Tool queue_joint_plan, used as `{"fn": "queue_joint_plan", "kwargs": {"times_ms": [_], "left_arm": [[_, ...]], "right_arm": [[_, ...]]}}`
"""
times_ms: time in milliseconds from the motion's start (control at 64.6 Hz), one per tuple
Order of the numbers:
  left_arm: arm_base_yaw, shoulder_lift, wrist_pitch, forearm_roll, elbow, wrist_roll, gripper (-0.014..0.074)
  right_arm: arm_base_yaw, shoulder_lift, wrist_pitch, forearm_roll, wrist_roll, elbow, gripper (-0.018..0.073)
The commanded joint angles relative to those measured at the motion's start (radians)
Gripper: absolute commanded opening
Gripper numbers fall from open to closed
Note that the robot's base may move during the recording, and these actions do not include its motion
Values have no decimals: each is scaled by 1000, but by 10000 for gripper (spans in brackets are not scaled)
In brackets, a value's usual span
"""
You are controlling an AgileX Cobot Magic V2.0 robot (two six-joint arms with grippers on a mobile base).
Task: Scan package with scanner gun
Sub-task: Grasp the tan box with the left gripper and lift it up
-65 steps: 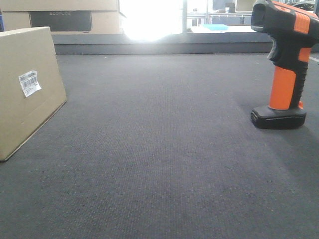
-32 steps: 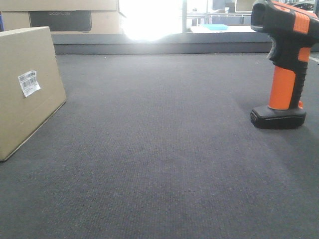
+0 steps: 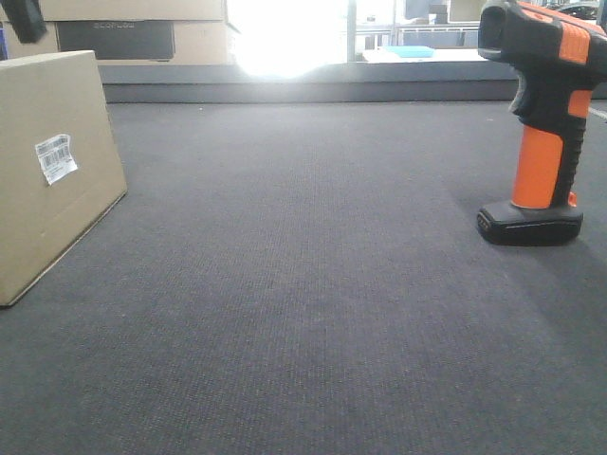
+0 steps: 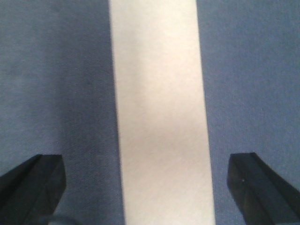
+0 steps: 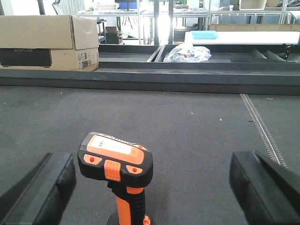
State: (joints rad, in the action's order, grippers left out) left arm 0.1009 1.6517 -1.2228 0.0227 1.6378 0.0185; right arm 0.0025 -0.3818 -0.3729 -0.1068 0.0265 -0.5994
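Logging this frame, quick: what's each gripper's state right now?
Left gripper: open, holding nothing, over the package.
Right gripper: open, holding nothing, scanner gun ahead, untouched.

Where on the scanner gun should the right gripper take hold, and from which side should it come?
Probably the orange handle: it stands upright and is narrow. Come level from the robot's side, where the open right gripper faces the scanner gun, so that one finger passes on each side.

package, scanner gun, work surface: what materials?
Package: tan cardboard, matte, with a white paper-looking barcode label. Scanner gun: likely moulded plastic, black and orange, slight sheen; grip possibly rubberised. Work surface: dark woven fabric or carpet, visible weave.
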Motion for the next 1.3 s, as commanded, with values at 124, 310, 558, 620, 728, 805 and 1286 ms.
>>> {"fn": "queue_joint_plan", "kwargs": {"times_ms": [124,310,558,620,728,805,1286], "left_arm": [[0,39,2,-29,9,-19,601],[0,66,2,-31,7,-36,601],[0,80,2,-31,-40,-40,601],[0,80,2,-16,-52,-40,601],[0,80,2,-13,-54,-40,599],[0,80,2,-13,-54,-40,573],[0,65,2,-61,-49,-40,-111]], "right_arm": [[0,-4,11,4,0,-8,570],[0,-4,11,4,0,-8,570],[0,-4,11,4,0,-8,570],[0,-4,11,4,0,-8,570],[0,-4,11,4,0,-8,570],[0,-4,11,4,0,-8,570],[0,-4,10,4,0,-8,570]]}}
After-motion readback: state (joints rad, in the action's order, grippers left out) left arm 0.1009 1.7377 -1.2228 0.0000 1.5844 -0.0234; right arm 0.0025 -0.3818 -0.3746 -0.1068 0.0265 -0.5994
